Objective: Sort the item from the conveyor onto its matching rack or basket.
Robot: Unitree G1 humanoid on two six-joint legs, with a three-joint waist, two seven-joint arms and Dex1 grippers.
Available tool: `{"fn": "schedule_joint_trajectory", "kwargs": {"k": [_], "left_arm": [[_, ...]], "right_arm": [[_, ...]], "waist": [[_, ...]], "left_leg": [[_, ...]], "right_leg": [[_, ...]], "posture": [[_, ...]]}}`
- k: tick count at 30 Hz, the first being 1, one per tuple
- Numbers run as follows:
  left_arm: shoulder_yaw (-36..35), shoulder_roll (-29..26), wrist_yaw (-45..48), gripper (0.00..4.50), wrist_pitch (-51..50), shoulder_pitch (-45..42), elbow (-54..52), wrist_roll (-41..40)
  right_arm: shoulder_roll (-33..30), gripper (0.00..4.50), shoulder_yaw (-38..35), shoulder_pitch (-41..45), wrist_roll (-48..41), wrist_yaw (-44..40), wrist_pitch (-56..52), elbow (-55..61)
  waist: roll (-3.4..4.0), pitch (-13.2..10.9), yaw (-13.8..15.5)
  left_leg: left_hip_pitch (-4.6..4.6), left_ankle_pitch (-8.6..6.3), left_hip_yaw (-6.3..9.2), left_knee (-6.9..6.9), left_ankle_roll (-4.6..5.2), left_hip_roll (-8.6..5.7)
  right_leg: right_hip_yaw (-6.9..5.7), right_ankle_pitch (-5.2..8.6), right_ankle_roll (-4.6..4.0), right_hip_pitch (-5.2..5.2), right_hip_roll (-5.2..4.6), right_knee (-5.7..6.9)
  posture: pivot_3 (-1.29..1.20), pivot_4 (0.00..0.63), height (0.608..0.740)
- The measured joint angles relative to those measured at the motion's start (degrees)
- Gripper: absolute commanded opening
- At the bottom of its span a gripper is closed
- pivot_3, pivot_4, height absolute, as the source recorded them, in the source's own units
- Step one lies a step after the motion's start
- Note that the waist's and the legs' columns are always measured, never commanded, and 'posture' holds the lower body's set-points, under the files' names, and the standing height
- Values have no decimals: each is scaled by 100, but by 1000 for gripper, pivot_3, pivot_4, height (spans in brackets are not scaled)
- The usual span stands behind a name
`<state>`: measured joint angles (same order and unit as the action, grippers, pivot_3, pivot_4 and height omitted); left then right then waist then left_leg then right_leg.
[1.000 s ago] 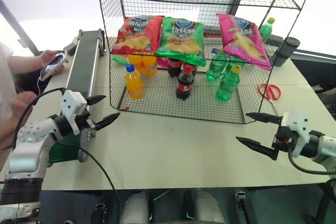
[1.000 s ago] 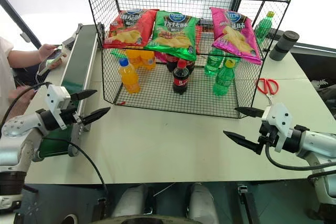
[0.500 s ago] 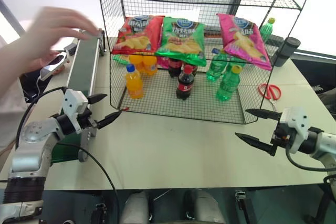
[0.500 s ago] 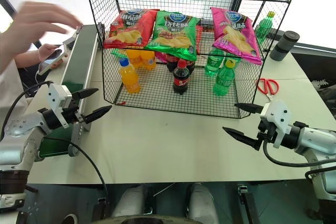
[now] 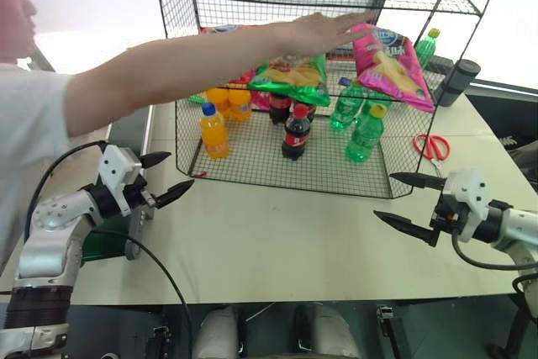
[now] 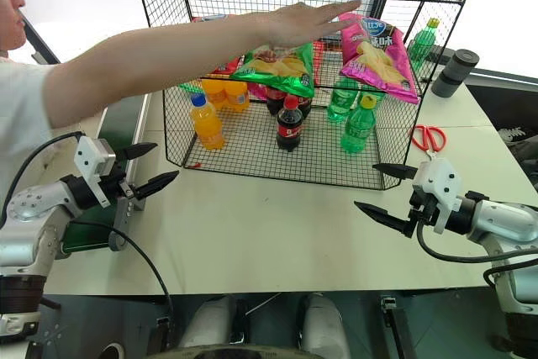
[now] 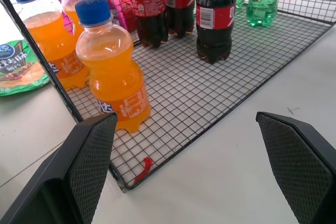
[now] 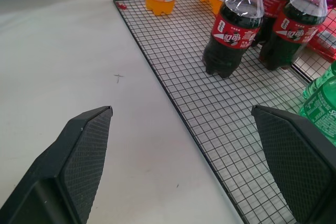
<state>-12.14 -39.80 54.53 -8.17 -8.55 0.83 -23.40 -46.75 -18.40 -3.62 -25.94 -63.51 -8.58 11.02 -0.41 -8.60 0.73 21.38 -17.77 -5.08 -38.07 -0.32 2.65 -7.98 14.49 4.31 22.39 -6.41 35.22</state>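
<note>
Nearest to the camera, the left gripper (image 5: 166,176) is held over the table (image 5: 277,241) at the left, beside the conveyor (image 5: 108,237), with its two fingers spread wide and nothing between them. The right gripper (image 5: 403,199) is held over the table at the right, in front of the rack's corner, its fingers also spread wide and empty. Both grippers are seen at almost the same places as one second ago.

Behind them the black wire rack (image 5: 336,176) is placed on the table. On its lowest tier orange soda bottles (image 7: 111,74), cola bottles (image 8: 234,24) and green bottles (image 5: 366,134) are standing. The pink crisp bag (image 5: 389,63) is lying tilted on the middle tier at the right side, in the same spot as before. Beside it the green bag (image 5: 294,77) is partly seen.

What is changed: a person's arm (image 5: 185,65) is now stretched across the rack's front, and the hand (image 5: 324,29) is reaching just beside the pink bag's upper corner. The red bag, seen before, is now mostly covered by this arm. Red scissors (image 5: 431,147) are lying to the right of the rack.
</note>
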Motion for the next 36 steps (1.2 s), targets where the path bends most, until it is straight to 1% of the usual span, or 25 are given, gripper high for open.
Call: {"fn": "schedule_joint_trajectory", "kwargs": {"k": [12, 23, 36], "left_arm": [[67, 72, 1, 4500, 35, -297, 75, 89], [96, 88, -7, 4500, 22, -170, 13, 94], [243, 258, -100, 4500, 4, -168, 1, 94]], "right_arm": [[8, 4425, 153, 239, 59, -5, 118, -198], [27, 4425, 223, 184, 90, 8, 161, -226], [10, 4425, 199, -15, 90, -38, 161, -126]], "waist": [[0, 0, -1], [0, 0, -2], [0, 0, 0]], "left_leg": [[0, 1, -1, 0, -1, -1], [0, 1, -1, -1, -1, 0], [-1, 1, 0, -1, -1, -1]], "right_leg": [[-1, 0, 0, -1, 0, 1], [0, 0, 0, -1, 0, 1], [0, 0, 0, -2, 0, 1]], "posture": [[0, 150, 740], [0, 150, 740], [0, 150, 740]]}}
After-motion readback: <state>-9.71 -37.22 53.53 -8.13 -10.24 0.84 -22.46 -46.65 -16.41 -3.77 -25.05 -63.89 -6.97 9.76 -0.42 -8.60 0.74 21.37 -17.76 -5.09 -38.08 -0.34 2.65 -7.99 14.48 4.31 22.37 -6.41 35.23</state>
